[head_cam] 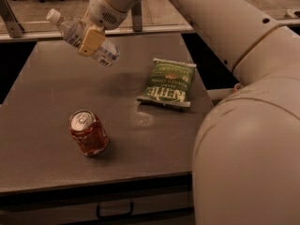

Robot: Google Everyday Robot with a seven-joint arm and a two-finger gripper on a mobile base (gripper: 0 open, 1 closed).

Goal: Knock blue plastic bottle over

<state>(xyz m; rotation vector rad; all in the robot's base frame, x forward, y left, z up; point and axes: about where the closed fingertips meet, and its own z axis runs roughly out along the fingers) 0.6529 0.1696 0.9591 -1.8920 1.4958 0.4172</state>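
The blue plastic bottle (71, 31) is clear with a white cap and a white-and-bluish label. It is off the grey table (51, 88), tilted steeply with its cap toward the upper left and its base toward the lower right. My gripper (92, 43) is shut on its middle, above the table's far left part. A tan finger (92, 37) lies across the bottle's front. My white arm (220, 22) reaches in from the right.
A red soda can (88, 133) stands at the front left of the table. A green chip bag (168, 82) lies flat at the right. A rail (28, 32) runs behind the far edge. A drawer handle (115, 212) sits below the front edge.
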